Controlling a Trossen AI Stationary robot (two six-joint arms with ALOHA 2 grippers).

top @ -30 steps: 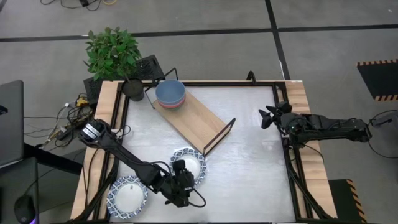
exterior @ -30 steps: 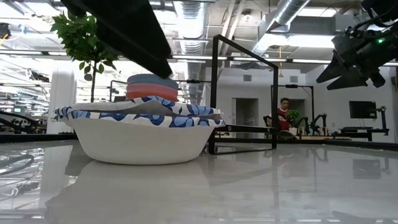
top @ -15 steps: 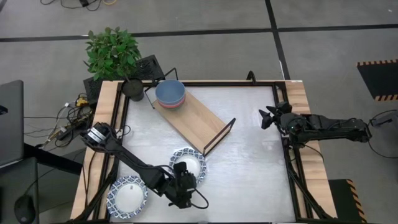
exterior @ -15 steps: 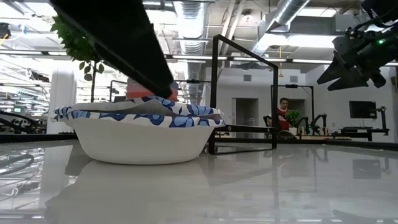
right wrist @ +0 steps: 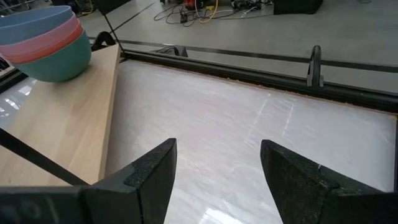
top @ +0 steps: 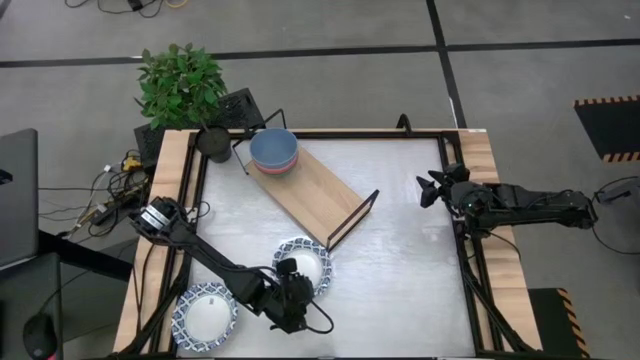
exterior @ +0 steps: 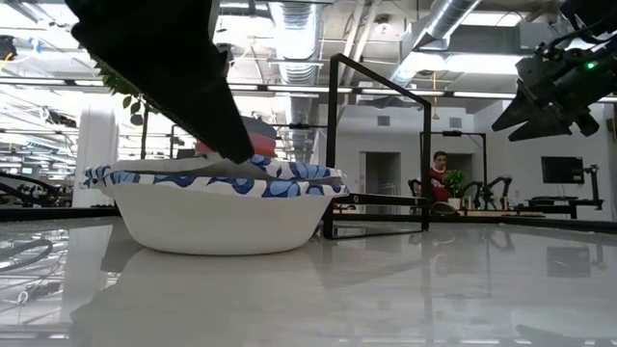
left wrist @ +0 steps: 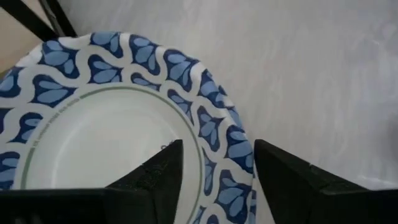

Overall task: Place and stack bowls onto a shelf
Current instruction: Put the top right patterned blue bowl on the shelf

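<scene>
- high view: the step in hand is judged to be the pick-up of a patterned bowl [top: 303, 263], which sits near the front of the table [top: 400, 230], just off the near end of the shelf [top: 315, 190]. the left gripper [top: 291, 287] is set down at this bowl's near rim. a second patterned bowl [top: 208, 313] lies at the near left corner, well apart from the shelf. a stack of small bowls [top: 273, 150], light blue on top, is already placed at the shelf's far end. the right gripper [top: 432, 187] is parked at the right edge, nothing held.
- low view: the patterned bowl [exterior: 214, 207] is seen upright on the table, white-walled with a blue leaf rim, and a dark finger [exterior: 183, 77] of the left arm is brought down onto its rim. the shelf's black wire end frame [exterior: 381, 145] stands behind it.
- left wrist view: the left gripper [left wrist: 217, 168] is seen with its two fingers apart and the bowl's rim [left wrist: 214, 124] lying between them; the rim is straddled, not yet pinched, so nothing is grasped so far.
- right wrist view: the right gripper [right wrist: 217, 165] is seen spread and empty above bare table, with the shelf [right wrist: 56, 118] and the stacked small bowls [right wrist: 43, 40] beyond.
- next move, as a judgement: the fingers would need to be closed firmly on the thin rim, then the wide shallow bowl lifted level and carried to the free middle of the shelf board.
</scene>
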